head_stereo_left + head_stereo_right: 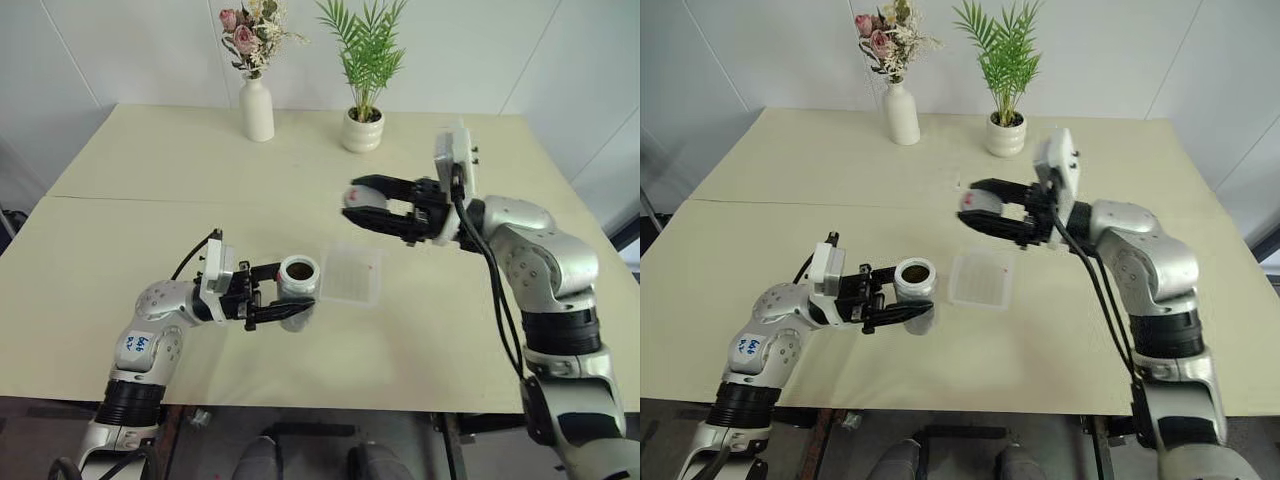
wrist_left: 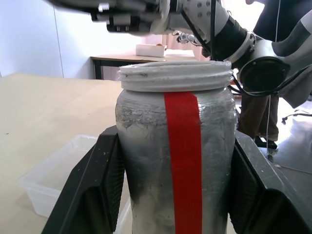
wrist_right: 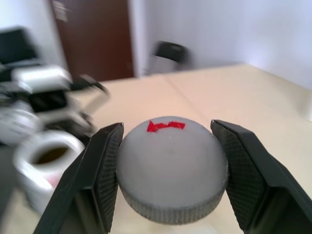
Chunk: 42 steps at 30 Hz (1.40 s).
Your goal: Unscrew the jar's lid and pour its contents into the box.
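Note:
My left gripper is shut on the jar, holding it upright just above the table; the jar's mouth is uncovered and the dark contents show inside. In the left wrist view the jar with its red stripe sits between the two fingers. The right gripper is shut on the grey lid, lifted off and held in the air up and to the right of the jar. A red mark shows on the lid in the right wrist view. The clear box lies flat just right of the jar.
A white vase with flowers and a white pot with a green plant stand at the table's far edge. A seam crosses the left half of the tabletop.

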Available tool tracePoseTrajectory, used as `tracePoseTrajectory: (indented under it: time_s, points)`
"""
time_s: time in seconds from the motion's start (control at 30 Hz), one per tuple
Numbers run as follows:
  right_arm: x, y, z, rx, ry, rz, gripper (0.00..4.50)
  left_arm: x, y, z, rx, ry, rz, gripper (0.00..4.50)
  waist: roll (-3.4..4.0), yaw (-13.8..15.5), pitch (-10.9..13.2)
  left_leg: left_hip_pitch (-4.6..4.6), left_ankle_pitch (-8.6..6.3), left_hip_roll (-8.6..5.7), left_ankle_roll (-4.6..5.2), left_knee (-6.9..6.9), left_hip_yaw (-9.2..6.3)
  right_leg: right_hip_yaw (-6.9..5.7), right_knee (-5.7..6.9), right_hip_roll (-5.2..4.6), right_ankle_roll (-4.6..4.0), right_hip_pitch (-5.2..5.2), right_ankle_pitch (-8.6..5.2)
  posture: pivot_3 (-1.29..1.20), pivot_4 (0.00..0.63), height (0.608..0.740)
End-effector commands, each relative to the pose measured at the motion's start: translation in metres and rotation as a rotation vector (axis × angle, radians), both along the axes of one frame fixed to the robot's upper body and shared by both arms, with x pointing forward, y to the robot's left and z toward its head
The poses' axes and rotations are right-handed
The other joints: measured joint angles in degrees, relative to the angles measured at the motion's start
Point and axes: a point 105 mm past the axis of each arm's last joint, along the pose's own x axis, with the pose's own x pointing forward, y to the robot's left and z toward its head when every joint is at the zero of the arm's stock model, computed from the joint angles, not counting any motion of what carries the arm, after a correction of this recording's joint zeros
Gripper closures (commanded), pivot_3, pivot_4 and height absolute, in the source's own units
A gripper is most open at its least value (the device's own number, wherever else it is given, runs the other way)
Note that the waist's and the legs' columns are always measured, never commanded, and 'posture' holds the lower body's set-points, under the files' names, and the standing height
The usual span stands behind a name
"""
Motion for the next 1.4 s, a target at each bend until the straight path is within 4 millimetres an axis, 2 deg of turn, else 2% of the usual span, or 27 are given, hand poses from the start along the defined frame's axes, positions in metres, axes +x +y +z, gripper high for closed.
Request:
tracePoseTrajectory:
  time_s: [0.03,0.1,0.17,0.23,0.3,0.37,0.6,0.87,1.07,1.2,1.3,1.4]
  points:
    - [0.011,-0.052,-0.006,0.008,-0.043,-0.238,1.96,-0.003,0.004,0.011,-0.018,-0.053,0.017,1.99,0.00,0.0,0.0,-0.01,0.00,0.00,0.00,-0.01,0.00,0.00,-0.02,0.01,0.00,0.00,0.00,0.00,0.150,0.740]
    - [0.013,-0.069,-0.018,-0.022,-0.043,-0.319,1.96,-0.002,0.005,0.012,-0.021,-0.052,0.026,1.99,0.00,0.0,0.0,-0.01,0.00,0.00,0.00,-0.01,0.01,0.01,-0.02,0.01,0.01,-0.01,0.00,0.00,0.150,0.740]
    - [0.012,-0.093,-0.040,-0.051,-0.009,-0.425,1.96,0.000,0.006,0.013,-0.025,-0.050,0.039,1.99,0.01,-0.3,0.0,0.00,0.00,0.01,0.00,-0.01,0.06,0.08,0.00,0.04,0.01,-0.02,-0.01,0.00,0.150,0.740]
    - [0.012,-0.119,-0.058,-0.009,0.042,-0.539,1.96,0.002,0.007,0.014,-0.030,-0.048,0.049,1.99,0.00,-0.2,0.0,0.06,0.00,0.03,-0.01,0.00,0.09,0.12,0.02,0.08,0.01,0.01,-0.01,0.00,0.150,0.740]
    - [0.010,-0.131,-0.067,0.016,0.059,-0.593,1.96,0.003,0.008,0.015,-0.034,-0.048,0.055,1.99,0.01,-0.2,0.0,0.07,0.00,0.04,-0.01,0.04,0.11,0.15,0.05,0.09,0.01,0.03,0.00,0.00,0.150,0.740]
    - [0.006,-0.142,-0.085,0.013,0.084,-0.642,1.96,0.006,0.008,0.017,-0.045,-0.049,0.063,1.99,0.01,-0.2,0.0,0.13,0.00,0.03,-0.01,0.06,0.21,0.27,0.10,0.09,0.04,0.03,0.01,0.00,0.150,0.740]
    - [0.005,-0.167,-0.129,0.096,0.167,-0.811,1.96,0.011,0.009,0.026,-0.092,-0.061,0.082,1.99,0.01,-0.3,0.0,0.24,0.01,0.03,0.00,0.10,0.32,0.48,0.11,0.13,0.14,0.10,0.07,0.00,0.150,0.740]
    - [0.004,-0.165,-0.157,0.114,0.230,-0.836,1.96,0.014,0.009,0.029,-0.103,-0.072,0.097,1.99,0.01,-0.3,0.0,0.28,0.00,0.03,0.00,0.09,0.43,0.67,0.11,0.19,0.20,0.08,0.10,0.00,0.150,0.740]
    - [0.003,-0.168,-0.162,0.083,0.259,-0.842,0.02,0.015,0.010,0.029,-0.104,-0.073,0.102,1.99,0.01,-0.2,0.0,0.30,0.00,0.03,0.01,0.15,0.47,0.76,0.10,0.20,0.27,0.10,0.14,0.00,0.150,0.740]
    - [0.003,-0.168,-0.147,0.077,0.207,-0.827,0.02,0.015,0.011,0.029,-0.108,-0.073,0.110,1.99,0.01,-0.2,0.0,0.30,0.00,0.03,0.04,0.18,0.54,0.88,0.09,0.21,0.34,0.11,0.19,0.00,0.150,0.740]
    - [-0.001,-0.156,-0.111,0.042,0.114,-0.723,0.02,0.017,0.014,0.031,-0.110,-0.081,0.134,1.99,0.04,-0.1,0.0,0.29,-0.01,0.02,0.06,0.18,0.62,1.00,0.09,0.21,0.36,0.06,0.21,0.00,0.150,0.740]
    - [-0.010,-0.133,-0.078,0.004,0.057,-0.555,0.02,0.020,0.020,0.033,-0.104,-0.099,0.165,1.99,0.05,-0.4,0.0,0.31,-0.03,0.03,0.10,0.16,0.74,1.16,0.08,0.23,0.40,0.01,0.22,0.00,0.150,0.740]
